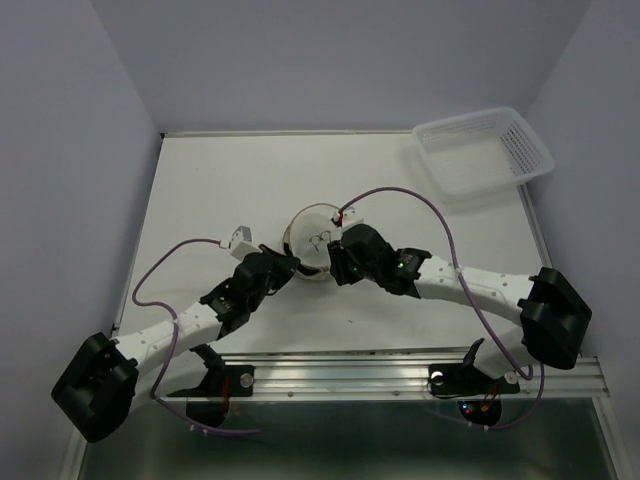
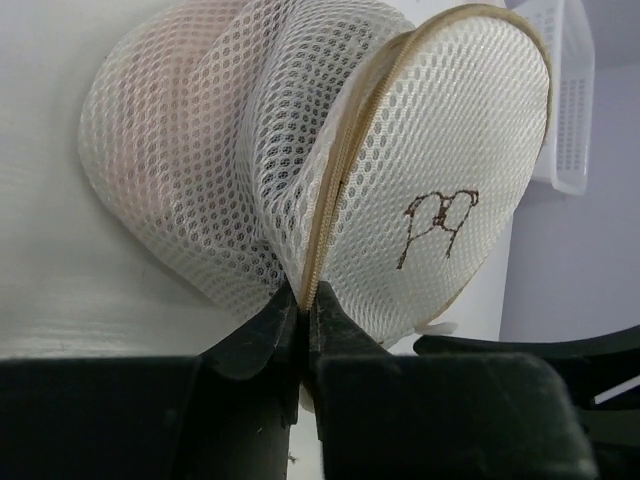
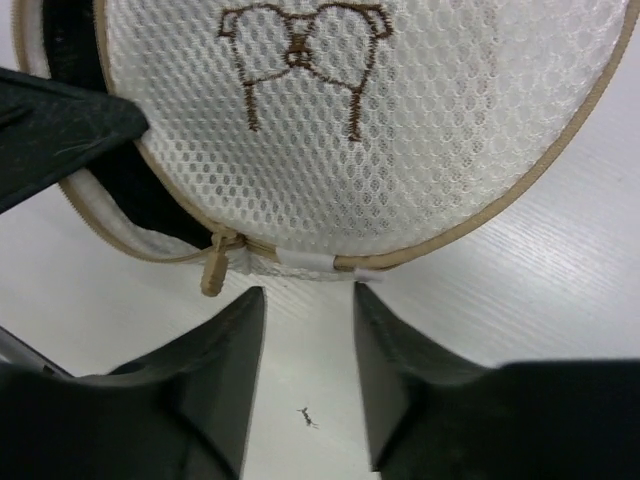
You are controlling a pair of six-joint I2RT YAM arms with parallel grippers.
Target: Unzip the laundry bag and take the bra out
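The laundry bag (image 1: 312, 232) is a round white mesh pouch with a tan rim, standing mid-table. In the left wrist view the bag (image 2: 440, 130) shows a brown embroidered bra mark, and something pale pink shows through the mesh (image 2: 150, 130). My left gripper (image 2: 303, 298) is shut on the bag's tan zipper seam; from above it sits at the bag's near left edge (image 1: 292, 265). My right gripper (image 3: 307, 300) is open and empty, just short of the bag's rim (image 3: 450, 235). The tan zipper pull (image 3: 212, 270) hangs just left of its left fingertip. A dark gap shows at the rim left of the pull.
A white plastic basket (image 1: 485, 150) stands at the back right corner, also at the right edge of the left wrist view (image 2: 570, 100). Purple cables arc over the table from both arms. The right gripper (image 1: 335, 265) sits close to the left one.
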